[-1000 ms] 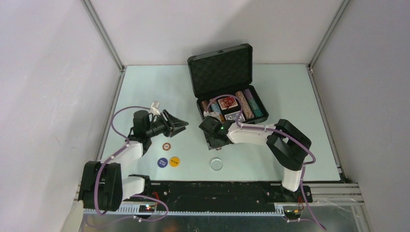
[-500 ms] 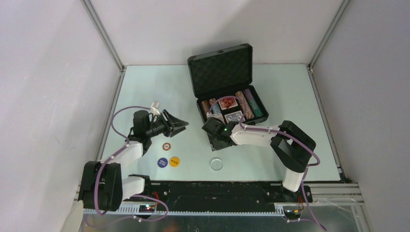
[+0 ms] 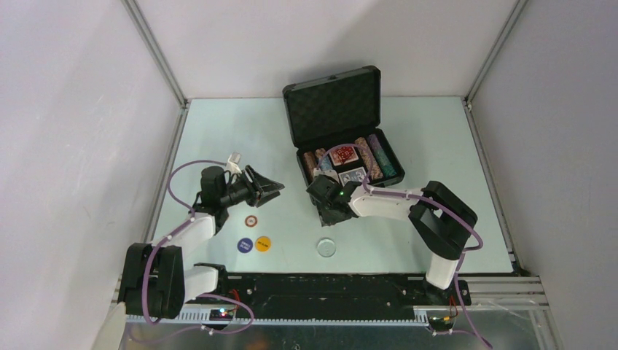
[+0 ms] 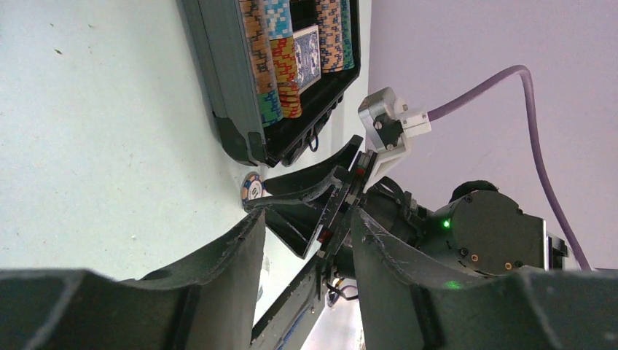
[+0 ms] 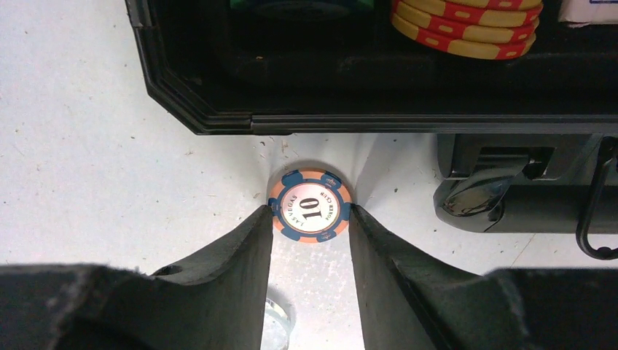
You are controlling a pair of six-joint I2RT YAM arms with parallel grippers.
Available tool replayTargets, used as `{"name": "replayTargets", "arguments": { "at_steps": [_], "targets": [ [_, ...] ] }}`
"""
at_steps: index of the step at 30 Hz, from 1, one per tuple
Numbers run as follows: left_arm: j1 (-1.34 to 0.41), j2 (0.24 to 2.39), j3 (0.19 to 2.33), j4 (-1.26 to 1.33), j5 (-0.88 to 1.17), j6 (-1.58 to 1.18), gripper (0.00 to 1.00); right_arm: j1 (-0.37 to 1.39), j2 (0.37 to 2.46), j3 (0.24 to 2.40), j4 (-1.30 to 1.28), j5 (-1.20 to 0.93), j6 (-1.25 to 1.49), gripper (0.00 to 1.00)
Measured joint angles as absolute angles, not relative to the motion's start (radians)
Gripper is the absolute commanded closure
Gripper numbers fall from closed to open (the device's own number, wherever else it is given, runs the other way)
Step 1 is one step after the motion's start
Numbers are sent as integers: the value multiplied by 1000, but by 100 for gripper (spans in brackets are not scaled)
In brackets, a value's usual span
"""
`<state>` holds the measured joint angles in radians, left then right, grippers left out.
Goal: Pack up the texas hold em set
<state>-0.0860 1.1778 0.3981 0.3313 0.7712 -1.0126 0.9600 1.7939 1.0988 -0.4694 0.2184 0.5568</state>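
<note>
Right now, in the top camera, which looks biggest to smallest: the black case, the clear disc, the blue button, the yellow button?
1. Black case
2. Clear disc
3. Blue button and yellow button: they look the same size, so I can't rank one above the other.

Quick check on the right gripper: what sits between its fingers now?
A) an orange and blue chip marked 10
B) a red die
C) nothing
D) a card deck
A: the right wrist view shows the chip marked 10 lying flat on the table just outside the front wall of the case, with the right gripper set against both of its sides.
</note>
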Motion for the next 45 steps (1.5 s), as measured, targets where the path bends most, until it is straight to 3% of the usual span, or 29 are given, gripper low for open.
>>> {"name": "replayTargets", "arguments": {
  "at_steps": [24, 45],
  "targets": [
    [-86, 1178, 398, 331, 771, -1013, 49, 955, 1795, 1099, -469, 211, 554, 62],
    [-86, 1177, 398, 331, 772, -1013, 48, 965, 1766, 1134, -508, 228, 522, 59]
  ]
}}
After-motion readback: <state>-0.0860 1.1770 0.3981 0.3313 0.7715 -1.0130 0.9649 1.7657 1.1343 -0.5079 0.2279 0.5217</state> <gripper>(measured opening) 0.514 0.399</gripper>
